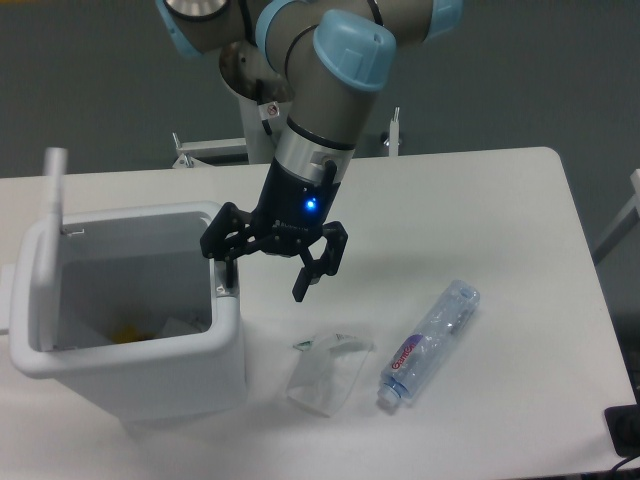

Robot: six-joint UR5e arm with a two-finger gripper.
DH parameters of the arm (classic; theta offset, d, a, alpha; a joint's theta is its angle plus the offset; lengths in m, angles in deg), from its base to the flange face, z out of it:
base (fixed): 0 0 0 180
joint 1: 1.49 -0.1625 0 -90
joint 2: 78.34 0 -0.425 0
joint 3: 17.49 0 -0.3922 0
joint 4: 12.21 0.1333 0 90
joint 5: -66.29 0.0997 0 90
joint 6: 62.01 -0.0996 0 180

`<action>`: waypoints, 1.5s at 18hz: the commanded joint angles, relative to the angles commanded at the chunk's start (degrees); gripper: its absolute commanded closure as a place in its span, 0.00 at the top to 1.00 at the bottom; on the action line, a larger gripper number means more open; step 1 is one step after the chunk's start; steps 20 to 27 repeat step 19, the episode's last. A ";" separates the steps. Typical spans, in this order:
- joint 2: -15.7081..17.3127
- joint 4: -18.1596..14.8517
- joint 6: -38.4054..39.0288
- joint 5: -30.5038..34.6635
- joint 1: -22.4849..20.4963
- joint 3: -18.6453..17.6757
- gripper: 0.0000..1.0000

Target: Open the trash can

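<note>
The white trash can [150,380] stands at the table's left front. Its lid [54,195] is up, standing nearly vertical along the left side, so the inside shows, with some paper and a yellow scrap at the bottom. A small grey tab [222,291] sits on the right rim. My gripper [264,285] is open and empty, pointing down over the can's right rim. Its left finger [229,272] is just above the grey tab and its right finger [303,285] hangs outside the can over the table.
A clear plastic bottle [430,343] with a red label lies on the table to the right of the can. A crumpled clear wrapper [325,372] lies between them. A black object [624,430] sits at the lower right corner.
</note>
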 joint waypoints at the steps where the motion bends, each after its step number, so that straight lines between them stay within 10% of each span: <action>1: 0.18 0.00 -0.09 0.09 -0.09 1.40 1.00; 6: 0.18 0.17 -0.27 1.05 -6.13 9.22 1.00; 17: 1.23 -4.83 -25.46 24.07 -15.20 9.33 1.00; 27: 1.15 -5.01 -28.64 25.05 -17.39 9.24 1.00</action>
